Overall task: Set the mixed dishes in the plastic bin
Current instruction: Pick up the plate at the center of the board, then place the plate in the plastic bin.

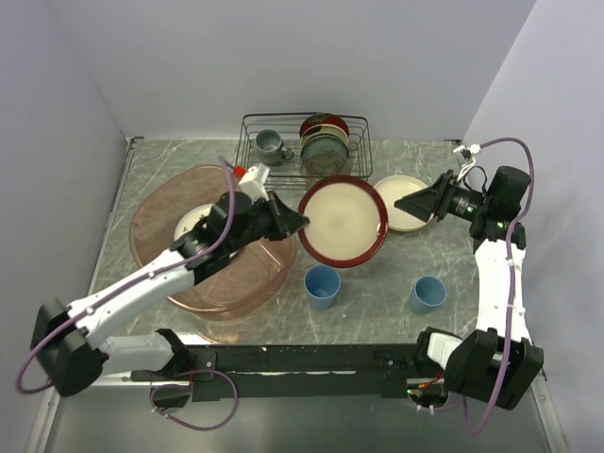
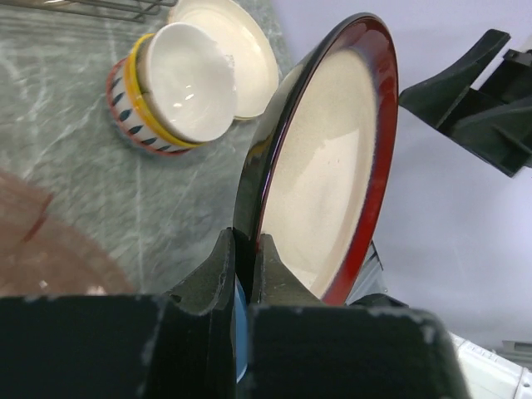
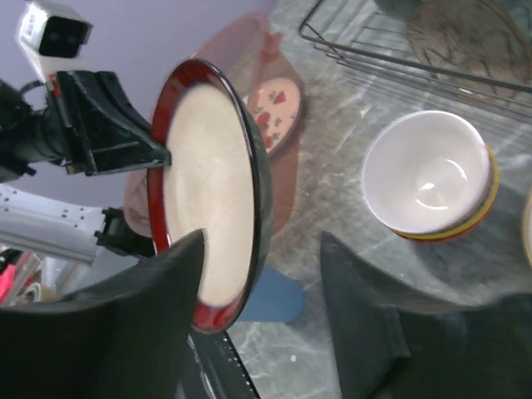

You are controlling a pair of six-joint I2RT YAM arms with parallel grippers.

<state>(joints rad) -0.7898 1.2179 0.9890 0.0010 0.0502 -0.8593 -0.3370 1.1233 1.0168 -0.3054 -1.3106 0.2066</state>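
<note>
Inside the large translucent pinkish plastic bin (image 1: 151, 217), only the strawberry-print white plate (image 1: 193, 223) lies so far. The red-rimmed cream plate (image 1: 343, 220) hangs tilted over the bench (image 1: 377, 302), just right of the bin. Its bin-side rim is pinched tight in the left arm's jaws. The right arm's jaws stand wide beside its far rim, gripping nothing. Left on the bench are a light-blue cup (image 1: 322, 285), a second light-blue cup (image 1: 427, 293), a cream bowl (image 2: 183, 79) nested in a red-patterned bowl (image 2: 125, 108), and a plain cream plate (image 2: 224, 41).
</note>
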